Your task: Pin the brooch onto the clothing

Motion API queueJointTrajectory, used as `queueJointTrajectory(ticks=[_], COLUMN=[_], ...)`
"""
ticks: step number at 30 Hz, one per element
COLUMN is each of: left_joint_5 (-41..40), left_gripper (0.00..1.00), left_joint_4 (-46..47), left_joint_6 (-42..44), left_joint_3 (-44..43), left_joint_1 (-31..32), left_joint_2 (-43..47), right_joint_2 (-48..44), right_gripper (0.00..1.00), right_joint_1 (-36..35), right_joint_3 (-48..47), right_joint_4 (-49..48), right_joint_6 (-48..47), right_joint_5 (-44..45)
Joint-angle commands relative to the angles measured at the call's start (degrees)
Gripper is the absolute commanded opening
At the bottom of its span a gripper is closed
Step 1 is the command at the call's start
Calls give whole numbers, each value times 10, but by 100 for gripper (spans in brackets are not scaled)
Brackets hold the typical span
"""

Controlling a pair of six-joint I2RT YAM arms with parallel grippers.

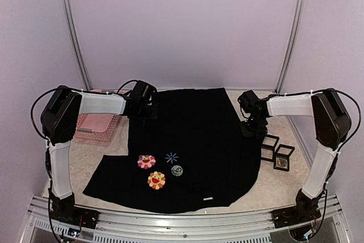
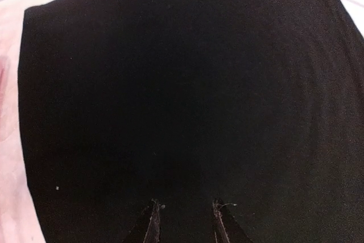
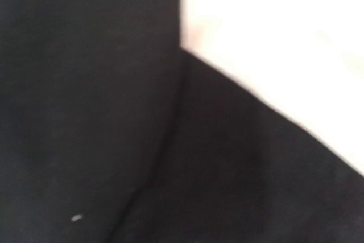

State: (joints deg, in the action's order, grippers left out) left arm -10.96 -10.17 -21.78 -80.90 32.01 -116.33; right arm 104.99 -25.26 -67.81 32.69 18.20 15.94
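Note:
The clothing point(image 1: 193, 135), a black T-shirt, lies spread over the middle of the table. It bears a pink flower point(image 1: 146, 161), an orange-yellow flower point(image 1: 156, 180), a blue starburst point(image 1: 171, 157) and a white hem label point(image 1: 208, 198). The brooch point(image 1: 177, 170) lies on the shirt just right of the flowers. My left gripper point(image 1: 149, 110) is at the shirt's far left corner. In the left wrist view its fingertips point(image 2: 153, 217) stand apart, open and empty, over the black cloth point(image 2: 182, 83). My right gripper point(image 1: 251, 127) is at the shirt's right edge. Its wrist view shows blurred black cloth point(image 3: 114, 140) and pale table top, with the fingers hidden.
A pink basket point(image 1: 95, 128) stands at the left, behind the left arm. Two small clear display boxes point(image 1: 269, 145) point(image 1: 283, 157) stand on the table right of the shirt. Pale walls and metal rails enclose the table.

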Motion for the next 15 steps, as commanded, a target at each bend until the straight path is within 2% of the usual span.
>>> queueJointTrajectory(ticks=[1,6,12,15], left_joint_5=[24,18,36,31], left_gripper=[28,28,28,28], left_joint_4=[-14,-14,27,26], left_joint_6=[17,12,0,11], left_joint_3=[-40,-38,15,13], left_joint_1=[-40,-71,-104,-103], left_joint_2=[-94,-145,-122,-115], right_joint_2=[18,48,52,47], right_gripper=[0,0,0,0], right_joint_1=[23,47,76,83], right_joint_3=[19,43,45,43], right_joint_4=[-20,-24,-7,-3], right_joint_6=[-16,-15,-21,-26], right_joint_5=[-13,-17,17,25])
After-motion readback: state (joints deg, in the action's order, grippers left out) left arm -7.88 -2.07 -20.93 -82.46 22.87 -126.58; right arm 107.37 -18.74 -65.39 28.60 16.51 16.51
